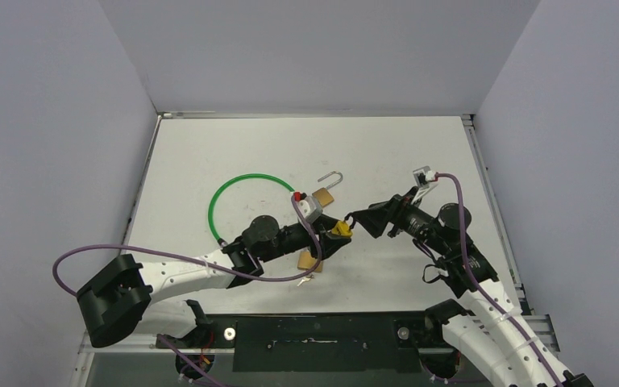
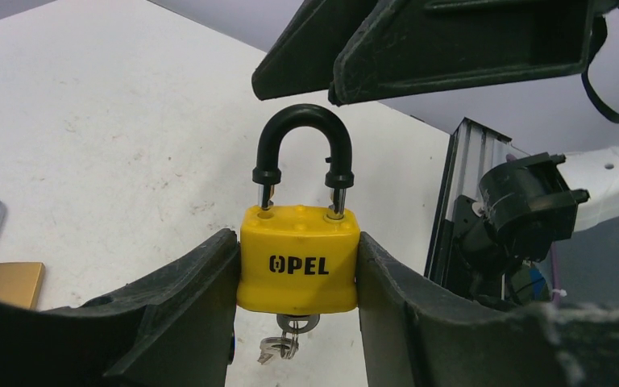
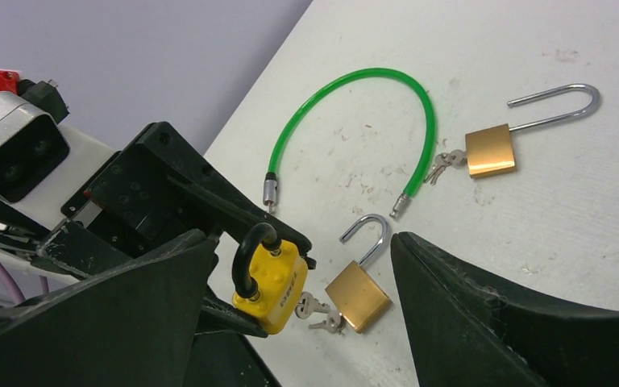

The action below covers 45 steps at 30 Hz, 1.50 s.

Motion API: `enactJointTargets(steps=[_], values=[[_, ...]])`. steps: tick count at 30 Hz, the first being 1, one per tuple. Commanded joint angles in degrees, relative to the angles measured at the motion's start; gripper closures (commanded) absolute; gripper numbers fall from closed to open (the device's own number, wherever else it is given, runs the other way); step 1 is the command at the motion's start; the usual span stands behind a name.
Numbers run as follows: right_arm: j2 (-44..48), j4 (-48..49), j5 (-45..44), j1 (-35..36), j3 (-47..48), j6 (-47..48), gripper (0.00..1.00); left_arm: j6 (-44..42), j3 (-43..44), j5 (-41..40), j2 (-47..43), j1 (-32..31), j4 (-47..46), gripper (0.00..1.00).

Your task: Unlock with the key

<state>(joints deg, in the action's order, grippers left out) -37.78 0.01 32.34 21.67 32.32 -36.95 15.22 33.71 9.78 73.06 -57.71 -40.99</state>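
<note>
My left gripper (image 2: 298, 246) is shut on the body of a yellow OPEL padlock (image 2: 298, 266) with a black shackle and holds it upright above the table. A key (image 2: 297, 324) sits in the keyhole underneath, with a spare key hanging from its ring. The shackle's left leg stands just clear of its hole. In the top view the padlock (image 1: 341, 230) hangs between the two arms. My right gripper (image 1: 356, 219) is open just beyond the shackle. In the right wrist view its fingers (image 3: 451, 298) spread wide around the padlock (image 3: 270, 286) without touching it.
A brass padlock (image 3: 358, 295) with open shackle and keys lies under the yellow one. A second open brass padlock (image 3: 490, 150) and a green cable lock (image 3: 355, 81) lie farther back. The table's right rail (image 2: 451, 201) is well away.
</note>
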Motion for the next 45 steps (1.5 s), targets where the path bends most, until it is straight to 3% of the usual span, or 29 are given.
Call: enactJointTargets(steps=[1, 5, 14, 19, 23, 29, 31, 32, 34, 36, 37, 45], values=[[-0.87, 0.17, 2.88, -0.42, 1.96, 1.82, 0.24, -2.43, -0.01, 2.70, -3.10, -0.04, -8.15, 1.00], [-2.86, -2.16, 4.78, -0.40, 1.83, 2.40, 0.36, -2.08, -0.86, 2.63, -3.36, -0.03, -9.61, 1.00], [-3.30, 5.69, 12.03, -0.40, -0.41, -1.24, 0.33, -1.52, -1.05, 2.72, -2.57, -0.03, -10.17, 1.00], [-4.28, 9.20, 13.57, -0.40, -1.21, -2.08, 0.51, 0.52, 0.57, 6.29, -1.65, -0.03, -8.77, 1.00], [-5.72, 12.82, 16.33, -0.40, -1.95, -3.79, 0.74, 1.56, 0.91, 7.60, -0.78, -0.03, -8.65, 1.00], [-5.37, 18.03, 19.99, -0.40, -3.93, -6.34, 0.99, 3.43, 1.53, 7.83, 0.07, 0.16, -8.40, 1.00], [-4.93, 20.32, 20.61, -0.48, -4.77, -7.29, 1.00, 5.07, 2.34, 8.90, 0.72, 0.57, -7.53, 0.99], [-4.73, 21.35, 20.64, -0.49, -5.25, -7.57, 1.00, 6.11, 2.66, 10.18, 1.25, 0.93, -7.31, 0.83], [-4.50, 23.74, 20.51, -0.49, -6.33, -8.85, 1.00, 8.67, 3.27, 12.62, 2.27, 1.68, -7.16, 0.41], [-4.64, 24.55, 19.52, -0.57, -6.88, -9.38, 1.00, 9.45, 3.74, 14.30, 3.13, 2.18, -6.19, 0.11], [-4.81, 24.47, 18.92, -0.55, -7.07, -9.63, 1.00, 9.09, 3.74, 14.19, 3.46, 2.25, -5.11, 0.04], [-3.02, 22.12, 12.59, -1.75, -9.33, -10.60, 1.00, 5.96, 2.18, 2.69, 1.71, 2.34, 2.48, 0.03]])
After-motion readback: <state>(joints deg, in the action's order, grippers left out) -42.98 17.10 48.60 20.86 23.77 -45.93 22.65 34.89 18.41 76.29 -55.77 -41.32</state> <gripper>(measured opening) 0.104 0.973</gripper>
